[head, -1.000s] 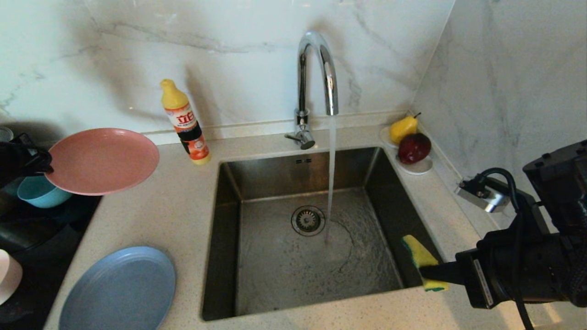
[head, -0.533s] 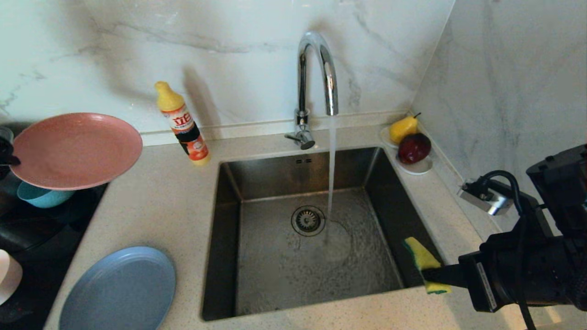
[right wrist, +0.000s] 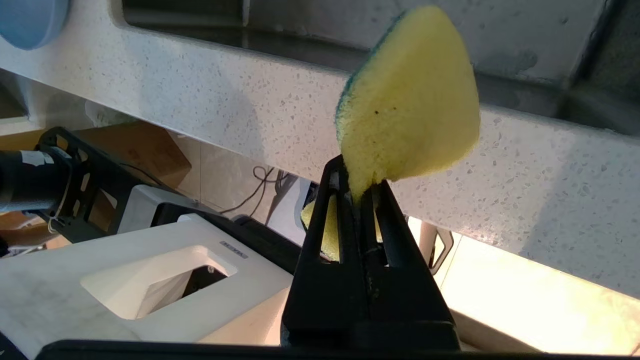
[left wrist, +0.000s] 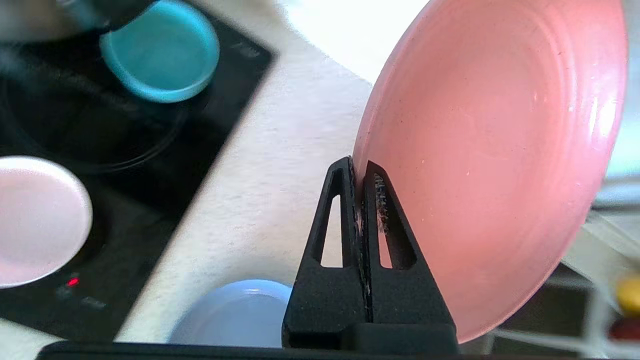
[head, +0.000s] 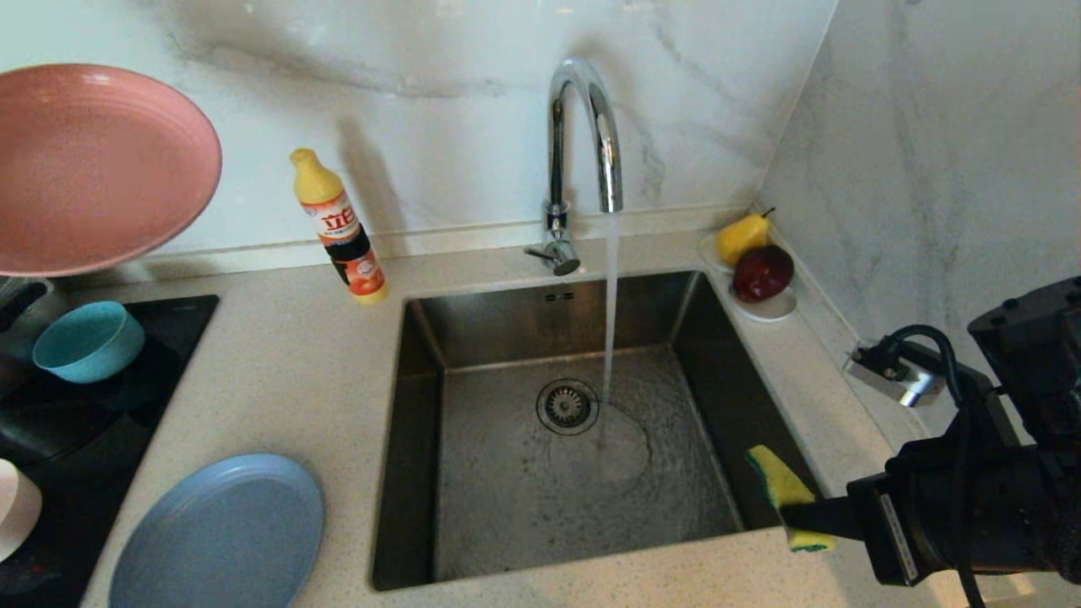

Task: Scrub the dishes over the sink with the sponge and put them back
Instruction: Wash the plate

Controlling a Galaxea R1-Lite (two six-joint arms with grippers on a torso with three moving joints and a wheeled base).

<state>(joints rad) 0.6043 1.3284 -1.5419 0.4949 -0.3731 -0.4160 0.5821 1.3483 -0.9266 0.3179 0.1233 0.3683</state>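
Observation:
My left gripper (left wrist: 361, 167) is shut on the rim of the salmon-pink plate (left wrist: 490, 165), which hangs tilted high at the far left (head: 93, 169), above the hob. The grey-blue plate (head: 220, 532) lies on the counter left of the sink (head: 422, 422). On the hob stand the teal bowl (head: 89, 338) and the pale pink bowl (head: 13, 507). At the sink's front right corner my right gripper (head: 798, 517) is shut on the yellow-and-green sponge (head: 781, 485), which sticks out past the fingertips (right wrist: 410, 110). Water runs from the tap (head: 583, 127) into the basin.
A yellow detergent bottle (head: 342, 228) stands behind the sink's left corner. A white saucer (head: 764, 308) with a pear and an apple sits in the back right corner. The black hob (head: 84, 439) fills the left edge. Marble walls close the back and right.
My left gripper has lifted the pink plate up and to the left and tilted it, which uncovers the teal bowl. The right gripper with the sponge has stayed almost still.

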